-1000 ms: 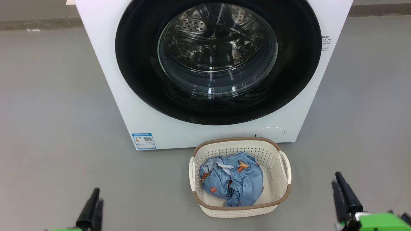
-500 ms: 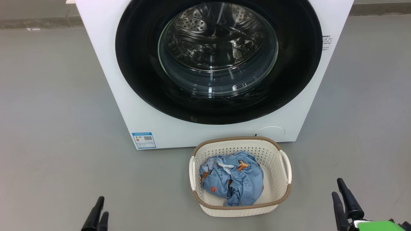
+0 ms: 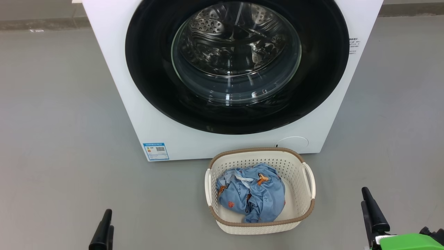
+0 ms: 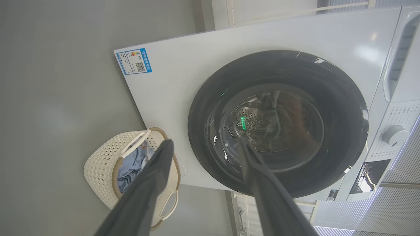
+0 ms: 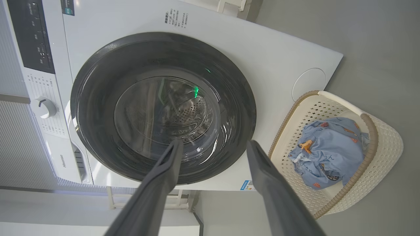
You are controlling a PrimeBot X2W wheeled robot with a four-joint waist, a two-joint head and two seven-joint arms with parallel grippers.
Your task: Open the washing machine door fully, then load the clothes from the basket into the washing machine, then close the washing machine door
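Note:
The white washing machine (image 3: 114,76) stands ahead with its round black washing machine door (image 3: 149,76) shut, the steel drum showing through the glass. On the floor before it sits the cream basket (image 3: 257,151) holding the light blue clothes (image 3: 249,198). My left gripper (image 3: 104,231) is low at the left and my right gripper (image 3: 369,210) low at the right, both well short of the basket. In the left wrist view the left gripper (image 4: 205,142) is open and empty, facing the door (image 4: 344,114) and the basket (image 4: 101,164). The right gripper (image 5: 215,143) is likewise open and empty, with the clothes (image 5: 331,150) to its right.
Grey floor spreads on both sides of the machine and the basket. A blue energy label (image 3: 155,151) and a round cover (image 3: 292,141) mark the machine's lower front. Its control knob (image 4: 395,135) sits above the door.
The left gripper has sunk toward the bottom edge of the head view. The right gripper dipped and rose again. The machine, basket and clothes have stayed put.

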